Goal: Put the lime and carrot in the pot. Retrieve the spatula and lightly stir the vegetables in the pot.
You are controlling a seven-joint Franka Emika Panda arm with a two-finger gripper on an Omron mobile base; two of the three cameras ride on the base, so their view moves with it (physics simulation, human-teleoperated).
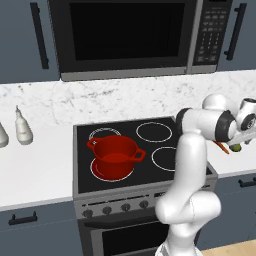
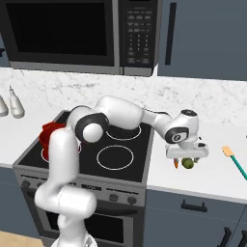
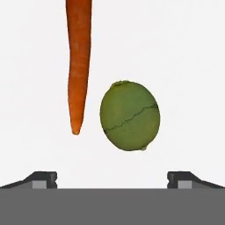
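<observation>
No readable writing anywhere, the microwave (image 2: 77, 36) keypad is just blur. Your gripper (image 2: 187, 153) hovers over the lime (image 3: 129, 115) and carrot (image 3: 78, 66) on the counter (image 2: 212, 178) right of the stove (image 1: 150, 155), fingers spread wide, nothing held. The pot (image 1: 114, 153) sits on the stove's front left ring, and the spatula (image 2: 235, 160) lies further right.

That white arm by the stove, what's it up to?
The gripper hangs open just above a lime and a carrot lying side by side on the counter right of the stove, holding nothing yet. The red pot sits on a front burner, with neither vegetable in it. A spatula lies further right.
</observation>
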